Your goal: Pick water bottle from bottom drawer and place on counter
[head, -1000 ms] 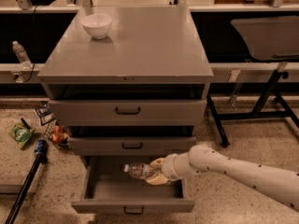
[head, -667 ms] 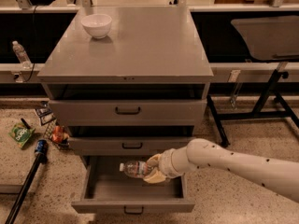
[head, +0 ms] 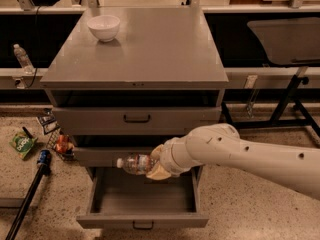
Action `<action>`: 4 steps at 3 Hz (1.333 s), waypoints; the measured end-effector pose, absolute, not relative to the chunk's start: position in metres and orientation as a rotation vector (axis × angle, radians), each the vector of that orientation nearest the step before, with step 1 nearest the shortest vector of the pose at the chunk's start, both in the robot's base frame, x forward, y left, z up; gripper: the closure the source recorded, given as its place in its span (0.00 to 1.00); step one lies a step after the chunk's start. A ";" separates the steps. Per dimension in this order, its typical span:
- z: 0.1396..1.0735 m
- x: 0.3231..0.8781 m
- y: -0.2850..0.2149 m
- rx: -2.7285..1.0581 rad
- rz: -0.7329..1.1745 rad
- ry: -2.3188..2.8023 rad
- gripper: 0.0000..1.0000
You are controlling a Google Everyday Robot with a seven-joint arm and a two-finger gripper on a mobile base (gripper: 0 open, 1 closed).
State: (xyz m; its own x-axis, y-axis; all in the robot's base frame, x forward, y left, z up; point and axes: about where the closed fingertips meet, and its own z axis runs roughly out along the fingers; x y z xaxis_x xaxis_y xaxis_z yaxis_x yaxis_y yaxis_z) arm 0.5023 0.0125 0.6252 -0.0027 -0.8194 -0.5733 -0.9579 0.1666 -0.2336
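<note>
The water bottle (head: 134, 163), clear with a white cap pointing left, lies sideways in my gripper (head: 154, 166), which is shut on it. It hangs above the open bottom drawer (head: 142, 220), level with the front of the middle drawer. The bottom drawer is pulled out and nothing shows inside it. My white arm (head: 250, 156) reaches in from the right. The grey counter (head: 150, 49) is the cabinet top, well above the bottle.
A white bowl (head: 104, 27) stands at the counter's back left. Another clear bottle (head: 22, 57) stands on a ledge at far left. Snack packets (head: 22, 145) and a blue-tipped pole (head: 40, 165) lie on the floor at left. A black table frame (head: 285, 104) stands at right.
My gripper has lifted the water bottle up and out of the bottom drawer, and the arm has risen with it.
</note>
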 end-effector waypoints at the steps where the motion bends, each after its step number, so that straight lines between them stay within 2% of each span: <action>1: 0.672 0.509 0.014 -1.683 0.147 1.804 1.00; 3: 0.703 0.517 0.008 -1.688 0.145 1.754 1.00; 4: 0.752 0.541 -0.014 -1.669 0.113 1.682 1.00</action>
State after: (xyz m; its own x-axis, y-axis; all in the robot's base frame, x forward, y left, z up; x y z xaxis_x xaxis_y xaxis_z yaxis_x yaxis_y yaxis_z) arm 0.5412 -0.0142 0.7522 0.1322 -0.8240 -0.5509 -0.8905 0.1453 -0.4311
